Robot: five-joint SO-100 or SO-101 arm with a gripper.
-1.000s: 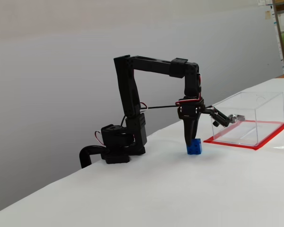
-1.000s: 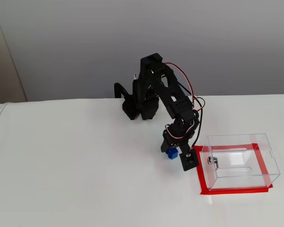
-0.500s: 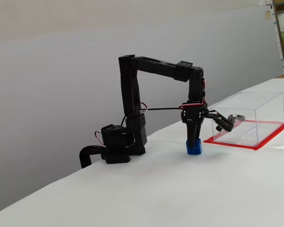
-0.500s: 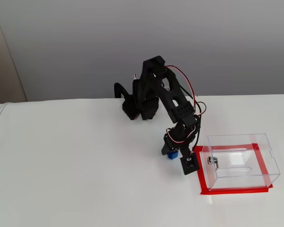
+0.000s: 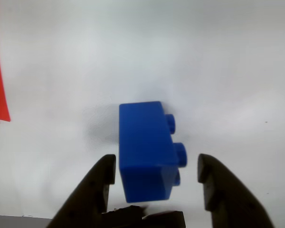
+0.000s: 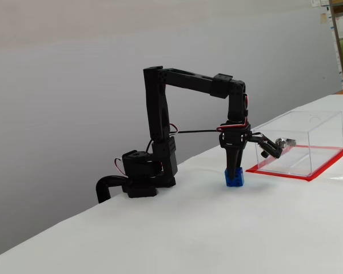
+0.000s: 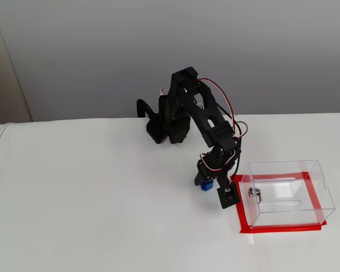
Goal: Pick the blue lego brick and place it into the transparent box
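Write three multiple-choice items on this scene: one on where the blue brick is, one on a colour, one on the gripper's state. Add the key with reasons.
1. Where is the blue lego brick?
A. inside the transparent box
B. on the table between the gripper's fingers
C. lifted high in the air

2. What colour is the base edge of the transparent box?
A. red
B. green
C. yellow

3. How does the gripper stand?
A. shut with nothing in it
B. open around the brick
C. out of view

Key: 1 B, the fixed views show the brick on the white table beside the box; 2 A, a red border frames the box; 3 B, the wrist view shows gaps on both sides of the brick.
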